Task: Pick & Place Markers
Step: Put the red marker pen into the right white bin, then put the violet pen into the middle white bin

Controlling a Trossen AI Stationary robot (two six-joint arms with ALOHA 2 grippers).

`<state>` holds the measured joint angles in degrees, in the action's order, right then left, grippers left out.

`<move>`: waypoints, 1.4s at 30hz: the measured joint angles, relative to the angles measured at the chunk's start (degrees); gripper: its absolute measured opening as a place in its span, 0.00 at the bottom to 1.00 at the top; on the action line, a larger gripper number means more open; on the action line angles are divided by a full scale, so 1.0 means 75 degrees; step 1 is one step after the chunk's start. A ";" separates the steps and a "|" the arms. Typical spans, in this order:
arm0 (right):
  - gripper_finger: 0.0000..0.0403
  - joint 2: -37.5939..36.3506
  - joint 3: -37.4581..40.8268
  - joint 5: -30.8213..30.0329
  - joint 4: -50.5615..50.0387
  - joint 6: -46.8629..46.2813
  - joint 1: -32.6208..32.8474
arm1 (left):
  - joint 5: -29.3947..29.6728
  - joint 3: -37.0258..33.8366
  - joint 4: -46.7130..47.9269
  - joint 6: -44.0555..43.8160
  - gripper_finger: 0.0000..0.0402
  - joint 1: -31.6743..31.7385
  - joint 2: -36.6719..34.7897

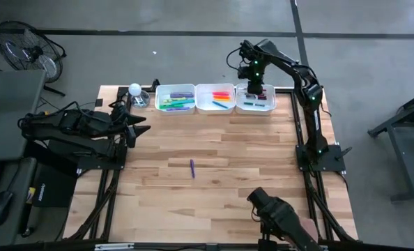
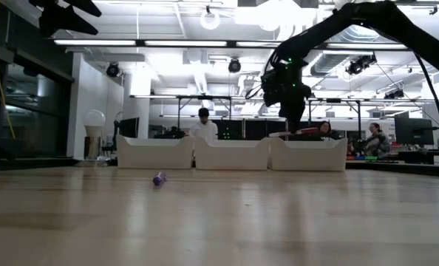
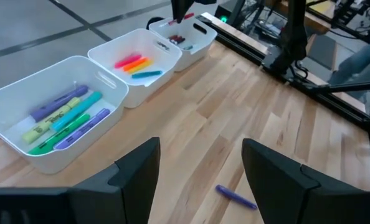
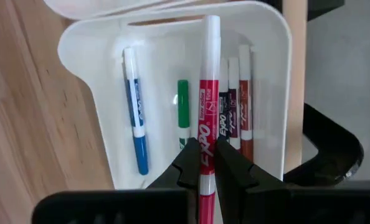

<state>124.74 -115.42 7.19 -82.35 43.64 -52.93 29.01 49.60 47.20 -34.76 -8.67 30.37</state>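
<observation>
A red marker [image 4: 206, 118] is clamped in the right pincer [image 4: 202, 163] above the rightmost white tray [image 4: 272, 74], where other markers lie. The left pincer [image 3: 200, 174] is held apart, idle over the desk [image 1: 249, 160]; a purple marker [image 1: 192, 168] lies mid-desk.

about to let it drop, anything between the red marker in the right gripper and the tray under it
Nothing visible. The right gripper holds the red white-capped marker directly above the white plastic tray; only markers already lying in it are below.
</observation>
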 joint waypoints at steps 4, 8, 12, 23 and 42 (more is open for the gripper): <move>0.04 0.0132 0.0012 -0.0034 -0.0057 0.0369 -0.0044 | 0.0007 0.0000 -0.0009 -0.0003 0.56 0.0003 0.0059; 0.07 0.0163 0.0012 -0.0397 0.0025 0.0415 -0.0047 | 0.0007 0.0000 -0.0054 -0.0003 0.56 0.0001 0.0136; 0.11 0.0169 0.0012 -0.0470 0.0097 0.0415 -0.0050 | 0.0007 0.0000 -0.0061 -0.0003 0.56 0.0000 0.0236; 0.13 0.0171 0.0012 -0.0080 -0.0093 0.0359 -0.0023 | -0.0103 0.0000 -0.0067 -0.0006 0.56 0.0003 0.0285; 0.14 0.0174 0.0009 -0.0866 -0.0207 -0.3734 0.0342 | -0.0203 0.0000 -0.0056 -0.0006 0.56 0.0001 0.0285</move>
<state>126.04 -115.35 0.70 -83.90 15.64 -50.36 27.49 49.60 46.78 -34.81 -8.66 32.51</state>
